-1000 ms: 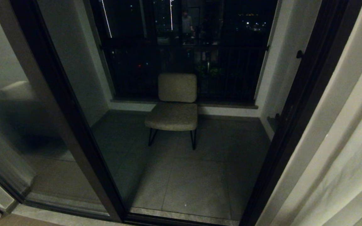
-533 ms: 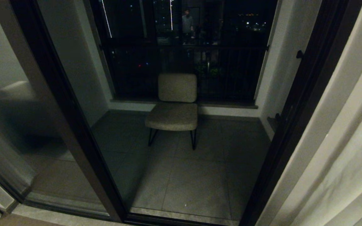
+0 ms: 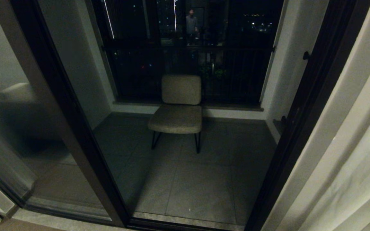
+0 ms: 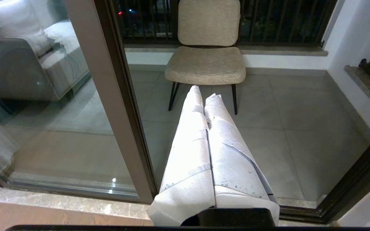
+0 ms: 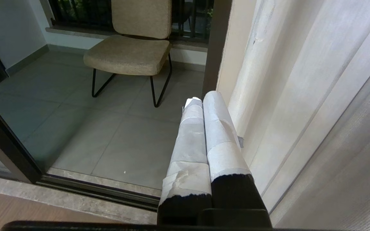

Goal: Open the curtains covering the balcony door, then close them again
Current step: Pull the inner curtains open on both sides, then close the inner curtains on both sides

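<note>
The cream pleated curtains (image 3: 348,154) hang bunched at the right, beside the dark frame of the opening. The balcony door (image 3: 72,128), reflective glass in a dark brown frame, stands at the left, and the doorway beside it is uncovered. Neither arm shows in the head view. In the left wrist view my left gripper (image 4: 204,93) points at the balcony floor beside the door frame (image 4: 114,96), its white-wrapped fingers pressed together on nothing. In the right wrist view my right gripper (image 5: 202,98) is likewise shut and empty, close beside the curtain folds (image 5: 300,96) without touching them.
A beige padded chair (image 3: 178,109) on thin black legs stands on the tiled balcony floor, in front of a dark railing (image 3: 188,64). A person's reflection (image 3: 191,24) shows in the far window. A stone threshold and door track (image 3: 185,221) cross the floor before me.
</note>
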Controlling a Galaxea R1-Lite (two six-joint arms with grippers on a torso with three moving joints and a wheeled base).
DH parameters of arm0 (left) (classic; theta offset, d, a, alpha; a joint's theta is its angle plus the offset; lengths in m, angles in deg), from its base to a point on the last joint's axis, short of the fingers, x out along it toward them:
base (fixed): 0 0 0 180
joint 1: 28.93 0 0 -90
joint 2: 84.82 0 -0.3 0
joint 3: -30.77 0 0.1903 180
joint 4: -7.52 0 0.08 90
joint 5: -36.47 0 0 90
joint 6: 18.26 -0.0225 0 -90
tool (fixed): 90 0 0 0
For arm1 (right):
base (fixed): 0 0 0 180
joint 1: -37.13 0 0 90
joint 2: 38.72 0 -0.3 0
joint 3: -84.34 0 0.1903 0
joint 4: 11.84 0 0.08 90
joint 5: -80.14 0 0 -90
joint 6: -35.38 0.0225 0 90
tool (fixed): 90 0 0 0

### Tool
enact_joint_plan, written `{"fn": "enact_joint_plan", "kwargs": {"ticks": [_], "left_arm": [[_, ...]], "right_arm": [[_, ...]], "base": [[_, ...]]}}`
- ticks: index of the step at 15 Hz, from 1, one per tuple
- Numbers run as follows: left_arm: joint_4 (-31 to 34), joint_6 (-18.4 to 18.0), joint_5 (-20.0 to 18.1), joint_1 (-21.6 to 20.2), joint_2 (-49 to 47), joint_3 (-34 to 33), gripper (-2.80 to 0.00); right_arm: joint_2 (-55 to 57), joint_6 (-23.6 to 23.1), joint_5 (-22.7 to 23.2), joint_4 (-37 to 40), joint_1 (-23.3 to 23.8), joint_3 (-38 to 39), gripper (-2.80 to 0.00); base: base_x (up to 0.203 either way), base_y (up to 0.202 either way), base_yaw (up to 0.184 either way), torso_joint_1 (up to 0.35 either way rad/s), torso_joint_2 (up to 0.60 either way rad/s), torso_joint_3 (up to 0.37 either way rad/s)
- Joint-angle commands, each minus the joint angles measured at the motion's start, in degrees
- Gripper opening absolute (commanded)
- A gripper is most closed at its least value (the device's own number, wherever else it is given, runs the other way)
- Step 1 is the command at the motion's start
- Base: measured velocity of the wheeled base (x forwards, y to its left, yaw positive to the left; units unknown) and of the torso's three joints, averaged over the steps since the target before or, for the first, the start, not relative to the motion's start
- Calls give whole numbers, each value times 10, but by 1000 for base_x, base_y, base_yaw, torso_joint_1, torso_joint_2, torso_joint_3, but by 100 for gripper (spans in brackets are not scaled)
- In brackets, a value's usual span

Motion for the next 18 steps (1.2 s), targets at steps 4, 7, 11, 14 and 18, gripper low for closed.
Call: {"fn": "enact_joint_plan", "kwargs": {"ticks": [4,7,11,14,18], "left_arm": [[1,-1,-1,0,0,0,-280],[1,-1,-1,0,0,0,-280],[1,-1,0,0,0,0,-280],[1,-1,0,0,0,0,-280],[1,-1,-1,0,0,0,-280]], "right_arm": [[0,1,0,1,0,0,-280],[0,1,0,0,0,0,-280],[0,-17,0,1,0,0,-280],[4,-14,10,-6,0,-50,-280],[132,-12,16,-29,-2,-164,-280]], "base": [[0,0,0,0,0,0],[0,0,0,0,0,0],[0,0,0,0,0,0],[0,0,0,0,0,0],[0,0,0,0,0,0]]}}
